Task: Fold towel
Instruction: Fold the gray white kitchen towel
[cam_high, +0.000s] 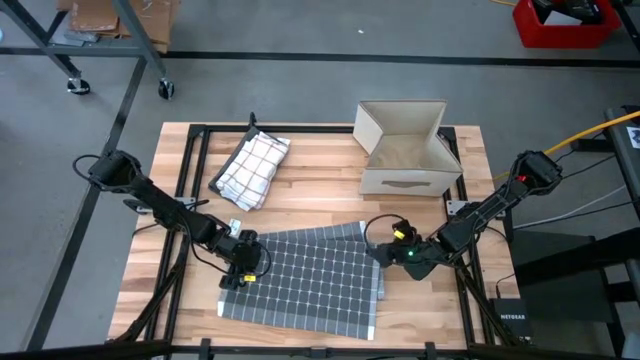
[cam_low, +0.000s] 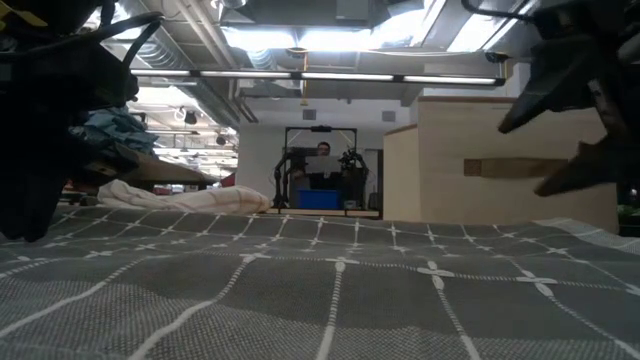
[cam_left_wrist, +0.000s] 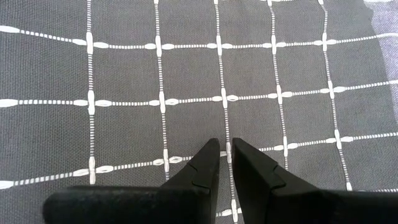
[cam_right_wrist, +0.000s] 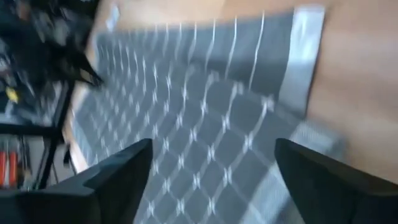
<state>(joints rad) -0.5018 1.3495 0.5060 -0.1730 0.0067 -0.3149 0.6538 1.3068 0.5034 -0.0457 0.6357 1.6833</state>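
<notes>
A grey towel (cam_high: 305, 280) with a white grid lies flat on the near middle of the wooden table (cam_high: 320, 205); at its right end a second layer shows under the hemmed edge (cam_right_wrist: 305, 62). My left gripper (cam_high: 243, 268) (cam_left_wrist: 225, 149) is shut, slanting down over the towel's left part with nothing between its fingers. My right gripper (cam_high: 385, 252) (cam_right_wrist: 211, 168) stands open above the towel's right edge and holds nothing. In the low view the towel (cam_low: 320, 290) fills the foreground. My left gripper's shut fingertips (cam_left_wrist: 208, 155) come down at a slant from the table's left onto the towel's left part (cam_left_wrist: 224, 118). Whether they touch the cloth, I cannot tell.
A folded white checked towel (cam_high: 252, 168) lies at the far left of the table. An open cardboard box (cam_high: 405, 150) stands at the far right. A black frame (cam_high: 190, 170) runs along the table's edges.
</notes>
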